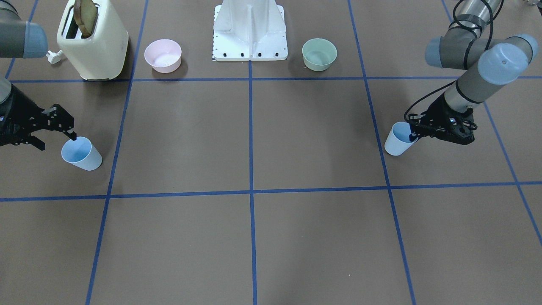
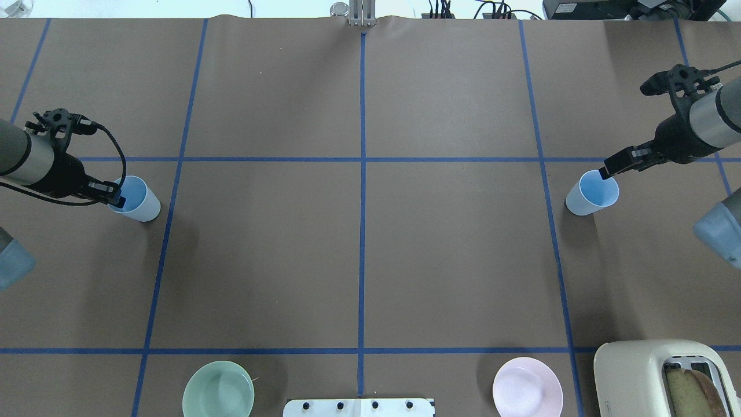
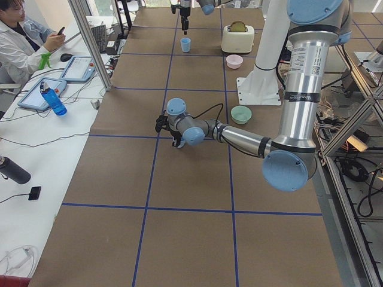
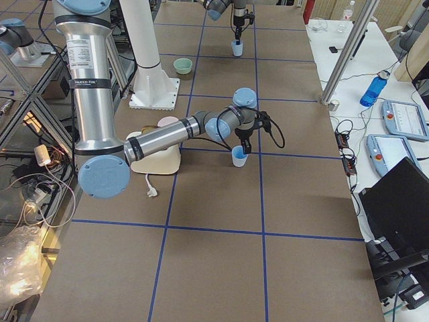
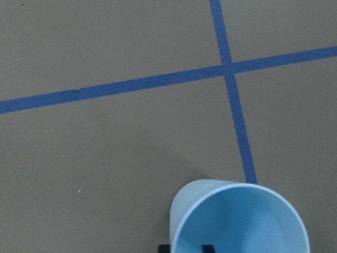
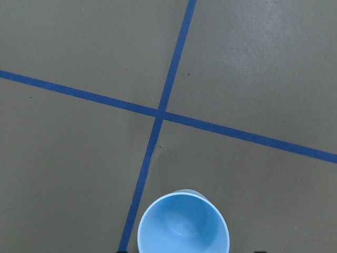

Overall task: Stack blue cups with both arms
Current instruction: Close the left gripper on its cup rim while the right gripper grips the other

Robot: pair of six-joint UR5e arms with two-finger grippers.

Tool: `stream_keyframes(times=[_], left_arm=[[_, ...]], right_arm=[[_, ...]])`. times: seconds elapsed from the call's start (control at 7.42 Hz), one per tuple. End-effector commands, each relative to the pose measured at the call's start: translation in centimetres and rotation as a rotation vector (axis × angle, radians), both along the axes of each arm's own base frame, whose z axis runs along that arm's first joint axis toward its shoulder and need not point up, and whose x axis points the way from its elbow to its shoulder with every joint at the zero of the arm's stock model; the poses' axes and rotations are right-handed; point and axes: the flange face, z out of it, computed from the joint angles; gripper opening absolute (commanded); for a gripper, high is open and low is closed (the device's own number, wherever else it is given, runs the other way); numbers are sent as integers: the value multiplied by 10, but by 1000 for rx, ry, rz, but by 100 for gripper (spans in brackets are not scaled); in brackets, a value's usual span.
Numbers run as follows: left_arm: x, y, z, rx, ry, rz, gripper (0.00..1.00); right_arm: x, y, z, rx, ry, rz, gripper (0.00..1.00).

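Left cup (image 2: 139,202) and right cup (image 2: 591,196) sit well apart on the surface (image 2: 278,260), look light and slippy, so pinch a rim gently; left claw (image 2: 117,198) is barely open astride its rim, right claw (image 1: 58,142) wide open, empty.

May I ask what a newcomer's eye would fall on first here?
Far apart stand the left blue cup, the left gripper astride its wall, and the right blue cup, the right gripper open above its rim. A cream toaster holding bread sits beside the pink bowl.
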Motion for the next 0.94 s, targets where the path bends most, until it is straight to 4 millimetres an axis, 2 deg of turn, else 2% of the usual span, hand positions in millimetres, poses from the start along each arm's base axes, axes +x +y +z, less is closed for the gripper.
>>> stream_keyframes(times=[0.0, 0.27, 0.4, 0.54, 0.81], left_arm=[[2, 0, -3, -10, 21, 20, 7], [2, 0, -3, -10, 20, 19, 1], [2, 1, -7, -6, 27, 22, 0], [1, 2, -11, -4, 34, 23, 0], [3, -4, -31, -10, 55, 35, 0]], right_arm=[[-3, -6, 2, 3, 11, 5, 83], [-5, -12, 20, 44, 50, -33, 83], [-5, -14, 22, 44, 53, -35, 78], [-5, -13, 23, 45, 56, -34, 77], [-8, -14, 27, 38, 61, -38, 71]])
